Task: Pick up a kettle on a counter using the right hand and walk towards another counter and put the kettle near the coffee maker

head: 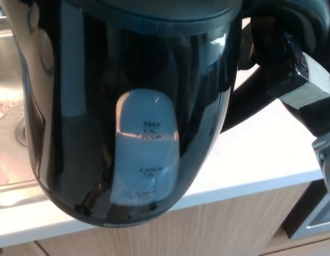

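Note:
A glossy black kettle (133, 106) fills most of the head view, held up close to the camera above a white counter (260, 160). Its pale water-level window (146, 154) with printed marks faces me. My right hand (287, 69) is at the upper right, its black fingers wrapped around the kettle's curved handle (247, 106). No coffee maker shows. My left hand is out of the picture.
A steel sink (7, 106) with a drain lies at the left, behind the kettle. Wooden cabinet fronts (207, 234) run below the counter edge. A grey appliance (319, 213) sits in a recess at the lower right.

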